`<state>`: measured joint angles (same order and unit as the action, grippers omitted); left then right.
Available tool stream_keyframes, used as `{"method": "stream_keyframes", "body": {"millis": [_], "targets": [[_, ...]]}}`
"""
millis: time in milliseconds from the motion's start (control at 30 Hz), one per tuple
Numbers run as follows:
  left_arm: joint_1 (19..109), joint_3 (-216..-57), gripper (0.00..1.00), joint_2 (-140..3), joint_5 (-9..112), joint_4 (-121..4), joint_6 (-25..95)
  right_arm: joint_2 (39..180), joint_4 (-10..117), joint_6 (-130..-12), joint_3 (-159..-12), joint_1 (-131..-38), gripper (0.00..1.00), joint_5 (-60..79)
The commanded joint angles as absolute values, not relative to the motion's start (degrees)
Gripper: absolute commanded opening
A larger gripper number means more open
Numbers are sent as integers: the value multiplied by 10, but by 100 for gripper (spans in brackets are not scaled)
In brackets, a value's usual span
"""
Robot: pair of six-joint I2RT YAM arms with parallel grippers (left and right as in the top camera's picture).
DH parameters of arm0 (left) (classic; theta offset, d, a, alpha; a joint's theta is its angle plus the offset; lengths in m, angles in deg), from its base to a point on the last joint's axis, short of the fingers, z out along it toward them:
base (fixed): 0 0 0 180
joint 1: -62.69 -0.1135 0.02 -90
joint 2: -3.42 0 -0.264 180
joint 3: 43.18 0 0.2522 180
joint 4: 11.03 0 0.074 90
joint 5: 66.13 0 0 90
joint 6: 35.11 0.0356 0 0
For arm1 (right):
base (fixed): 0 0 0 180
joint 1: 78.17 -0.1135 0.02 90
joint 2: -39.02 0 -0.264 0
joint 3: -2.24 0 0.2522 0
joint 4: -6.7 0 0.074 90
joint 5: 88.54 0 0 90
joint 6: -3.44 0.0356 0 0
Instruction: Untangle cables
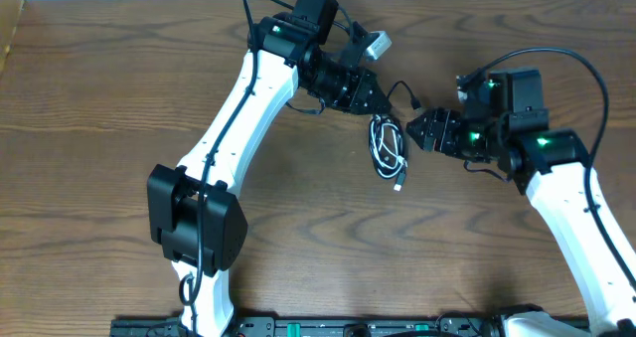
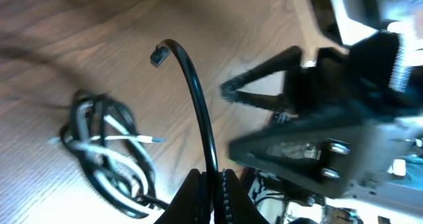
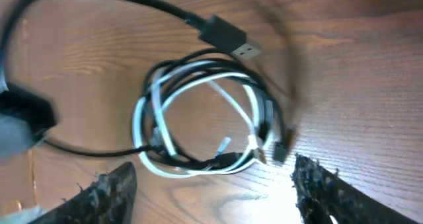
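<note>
A tangled coil of white and black cables (image 1: 388, 146) hangs in the air between my two grippers. It also shows in the left wrist view (image 2: 106, 151) and in the right wrist view (image 3: 205, 118). My left gripper (image 1: 378, 100) (image 2: 210, 187) is shut on one black cable (image 2: 198, 105), which arcs up to a small free plug end (image 2: 157, 54). My right gripper (image 1: 412, 130) (image 3: 215, 197) is open and empty, just right of the coil, with its fingers either side of the coil's near edge. A black USB plug (image 3: 231, 39) is beyond the coil.
A small grey-white block (image 1: 378, 45) sits on the left arm's wrist. Thick black cords (image 1: 581, 64) loop over the left arm (image 1: 260, 1) and the right arm. The two grippers are close together.
</note>
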<state>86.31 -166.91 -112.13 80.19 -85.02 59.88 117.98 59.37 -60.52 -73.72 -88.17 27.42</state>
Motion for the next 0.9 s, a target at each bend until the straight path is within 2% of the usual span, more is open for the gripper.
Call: {"method": "stream_keyframes", "body": {"millis": [0, 33, 100, 300, 500, 867], "targets": [[859, -1674, 7, -1122, 850, -852, 611, 1200, 592, -634, -747, -883, 68, 244], [859, -1674, 7, -1122, 850, -850, 599, 1209, 589, -638, -747, -883, 64, 243], [859, -1674, 7, -1122, 849, -845, 584, 1223, 578, -664, -747, -883, 62, 262], [859, -1674, 8, -1122, 839, -796, 473, 1283, 538, -816, -747, -884, 63, 388], [856, -1674, 8, -1122, 703, -780, 320, 1311, 516, -953, -747, -882, 66, 491], [851, -1674, 7, -1122, 678, -771, 246, 1312, 493, -995, -747, -886, 66, 518]]}}
